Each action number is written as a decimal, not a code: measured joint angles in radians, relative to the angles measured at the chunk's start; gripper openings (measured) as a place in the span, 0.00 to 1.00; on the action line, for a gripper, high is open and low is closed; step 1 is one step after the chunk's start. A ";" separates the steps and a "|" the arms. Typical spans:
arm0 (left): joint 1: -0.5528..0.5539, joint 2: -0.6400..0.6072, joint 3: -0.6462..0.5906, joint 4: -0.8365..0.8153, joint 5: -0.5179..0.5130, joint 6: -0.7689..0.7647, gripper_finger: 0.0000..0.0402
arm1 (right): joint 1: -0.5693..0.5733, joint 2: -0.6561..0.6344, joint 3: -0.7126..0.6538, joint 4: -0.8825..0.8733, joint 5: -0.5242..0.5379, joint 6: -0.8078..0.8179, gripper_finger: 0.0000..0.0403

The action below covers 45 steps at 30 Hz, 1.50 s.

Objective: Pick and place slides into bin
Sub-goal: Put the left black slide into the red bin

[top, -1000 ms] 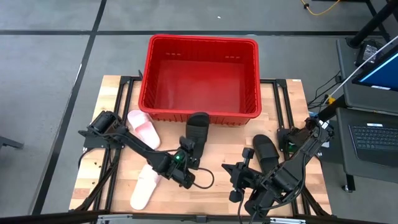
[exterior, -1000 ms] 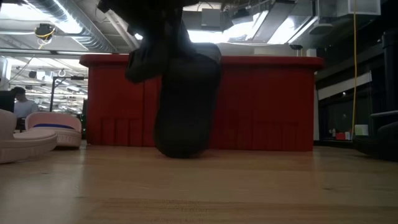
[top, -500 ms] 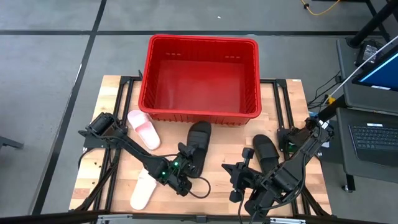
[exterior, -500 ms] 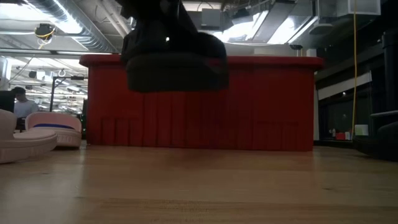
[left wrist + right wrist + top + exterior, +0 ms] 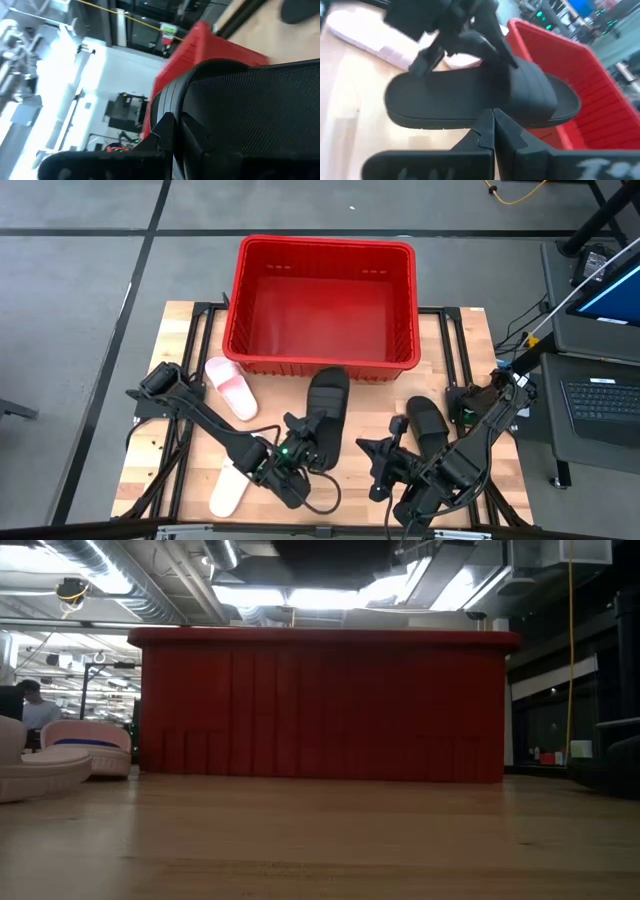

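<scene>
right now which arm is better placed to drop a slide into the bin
Left. The left gripper already holds a black slide raised just in front of the red bin. The right gripper holds nothing, raised well above the level of the other black slide.

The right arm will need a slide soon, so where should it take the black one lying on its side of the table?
Grip the black slide across its wide strap, coming straight down from above. It lies flat on the table with the strap arching up as its only raised part, and the right gripper is raised well above its level. The sole edges lie flush with the wood, so they probably offer little purchase.
</scene>
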 joint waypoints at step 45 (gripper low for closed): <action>0.437 -0.388 0.034 -1.270 -0.003 -0.961 0.01 | -0.502 -0.206 -0.064 0.006 -0.068 -0.293 0.00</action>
